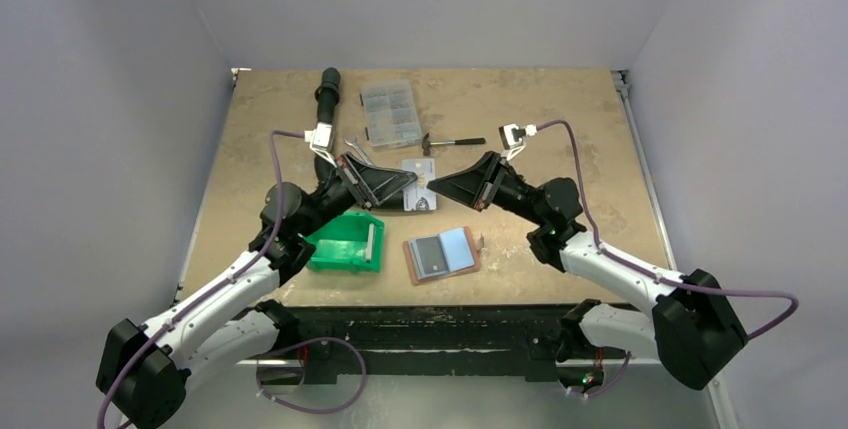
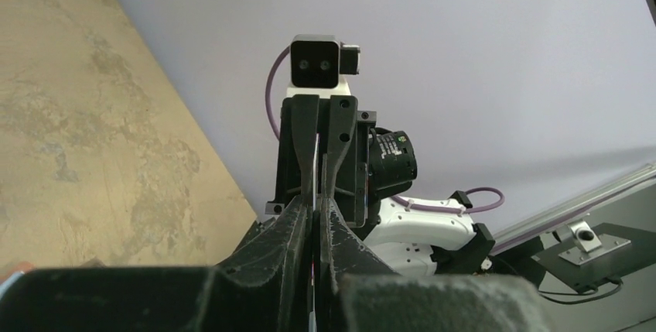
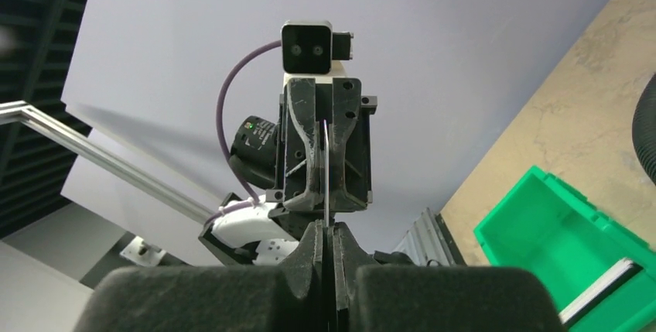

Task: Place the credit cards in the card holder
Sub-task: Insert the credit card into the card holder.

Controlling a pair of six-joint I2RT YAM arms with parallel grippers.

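Note:
The card holder (image 1: pixel 441 255) lies open on the table near the front. It has a reddish-brown border and a grey-blue inside, with a dark card (image 1: pixel 431 256) in its left half. My left gripper (image 1: pixel 408 183) and right gripper (image 1: pixel 437 189) meet tip to tip above the table's middle, both shut on one grey-white credit card (image 1: pixel 421 199). That card shows edge-on in the left wrist view (image 2: pixel 318 163) and in the right wrist view (image 3: pixel 326 169), running from my own shut fingers into the opposite gripper's fingers.
A green plastic bin (image 1: pixel 345 242) holding flat cards stands left of the card holder and shows in the right wrist view (image 3: pixel 568 243). A clear compartment box (image 1: pixel 390 112), a hammer (image 1: pixel 455 142), a wrench (image 1: pixel 358 149) and a black hose (image 1: pixel 327 89) lie at the back.

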